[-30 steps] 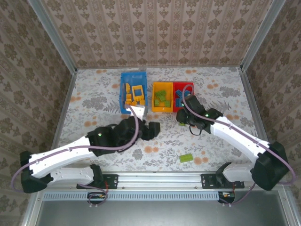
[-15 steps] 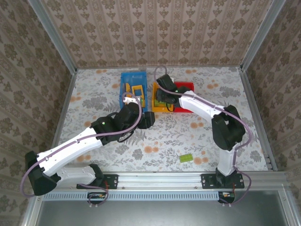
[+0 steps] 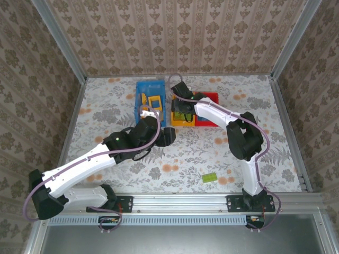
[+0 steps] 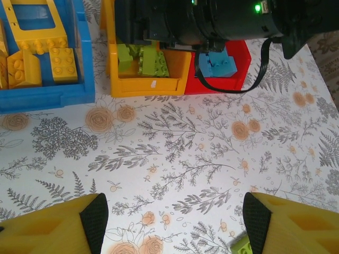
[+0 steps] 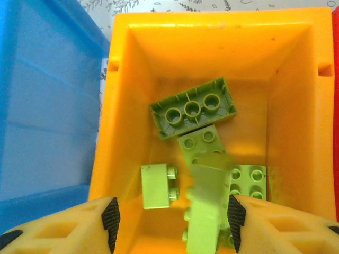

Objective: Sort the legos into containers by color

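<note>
My right gripper (image 5: 174,217) hangs open over the yellow-orange bin (image 5: 127,106). A blurred green brick (image 5: 206,206) is loose between its fingers, above several green legos (image 5: 193,108) lying in the bin. From above, the right gripper (image 3: 179,108) sits over that bin (image 3: 183,123). My left gripper (image 4: 176,225) is open and empty over the bare cloth in front of the bins, seen from above as left gripper (image 3: 168,136). The blue bin (image 4: 47,95) holds yellow legos (image 4: 32,66). The red bin (image 4: 241,58) holds a blue brick (image 4: 217,63).
One green lego (image 3: 210,178) lies on the flowered cloth near the front right, and it shows by my left gripper's right finger as green lego (image 4: 241,244). The right arm's black wrist (image 4: 212,21) spans the yellow and red bins. Metal rails edge the table.
My right arm swung from the cloth in front of the red bin to above the yellow-orange bin, then opened, letting go of the green brick. The left arm edged forward slightly.
</note>
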